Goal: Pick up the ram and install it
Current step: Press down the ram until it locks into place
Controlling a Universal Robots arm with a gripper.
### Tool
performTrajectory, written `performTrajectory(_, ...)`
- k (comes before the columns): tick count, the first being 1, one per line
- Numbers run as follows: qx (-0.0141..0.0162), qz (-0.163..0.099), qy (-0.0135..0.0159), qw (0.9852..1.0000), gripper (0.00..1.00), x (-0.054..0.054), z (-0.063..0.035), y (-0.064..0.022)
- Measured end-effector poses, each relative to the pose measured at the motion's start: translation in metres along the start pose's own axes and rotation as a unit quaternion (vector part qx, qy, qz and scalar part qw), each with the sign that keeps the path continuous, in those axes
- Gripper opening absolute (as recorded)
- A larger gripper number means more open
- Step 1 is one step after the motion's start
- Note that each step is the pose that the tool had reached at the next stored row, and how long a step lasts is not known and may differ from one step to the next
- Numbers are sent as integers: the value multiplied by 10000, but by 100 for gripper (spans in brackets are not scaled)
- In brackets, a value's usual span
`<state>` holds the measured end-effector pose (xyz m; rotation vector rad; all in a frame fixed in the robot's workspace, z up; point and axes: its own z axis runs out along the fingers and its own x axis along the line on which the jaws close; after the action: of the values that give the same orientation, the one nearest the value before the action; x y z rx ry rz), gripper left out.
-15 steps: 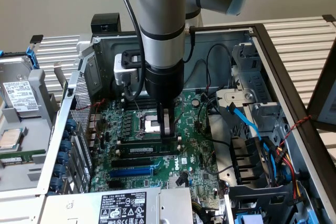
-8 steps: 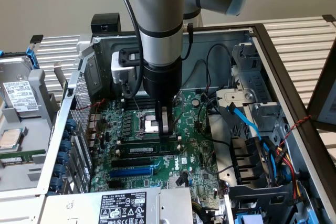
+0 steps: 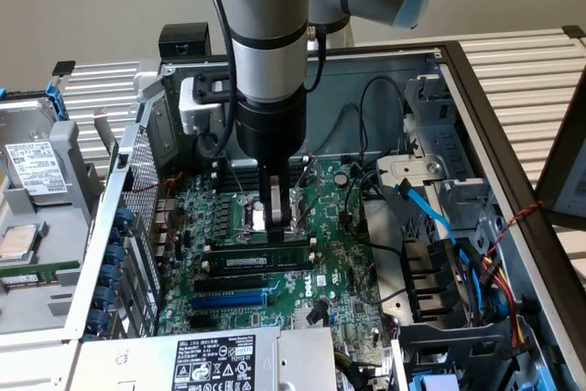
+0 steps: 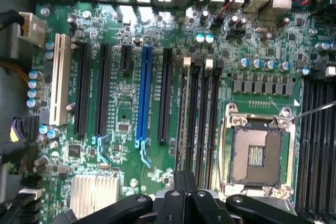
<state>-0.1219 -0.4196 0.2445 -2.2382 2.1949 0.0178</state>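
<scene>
Okay — gripper fingers closed, holding nothing, right above the ram — stick already sits in its motherboard slot.

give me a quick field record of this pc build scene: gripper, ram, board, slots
gripper: gripper shut, low over the motherboard, just above the ram
ram: ram green stick with white label, lying along a black slot below the gripper; whether fully seated cannot be told
cpu socket: cpu socket open and empty
blue slot: blue slot empty, among black slots
case: computer case open
</scene>
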Motion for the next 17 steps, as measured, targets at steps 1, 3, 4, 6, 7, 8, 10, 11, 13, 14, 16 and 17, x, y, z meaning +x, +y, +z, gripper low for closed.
performTrajectory(1, 0, -1, -6, 10000, 11, -2, 0, 47)
performTrajectory(3, 0, 0, -17, 10000, 11, -5, 1, 136)
performTrajectory(4, 1, -1, -24, 10000, 11, -6, 1, 185)
performTrajectory(6, 1, -1, -29, 10000, 11, -10, 4, 273)
performTrajectory(7, 7, 0, -30, 10000, 11, -12, 16, 321)
performTrajectory(8, 11, -1, -32, 10000, 11, -12, 28, 364)
performTrajectory(10, 15, -1, -36, 10000, 11, -13, 62, 420)
performTrajectory(11, 17, 0, -39, 10000, 11, -13, 71, 433)
performTrajectory(13, 16, -1, -39, 10000, 11, -11, 71, 432)
performTrajectory(14, 16, -1, -38, 10000, 11, -9, 73, 433)
performTrajectory(16, 18, -1, -40, 10000, 11, -7, 99, 434)
performTrajectory(17, 18, -1, -40, 10000, 11, -7, 109, 434)
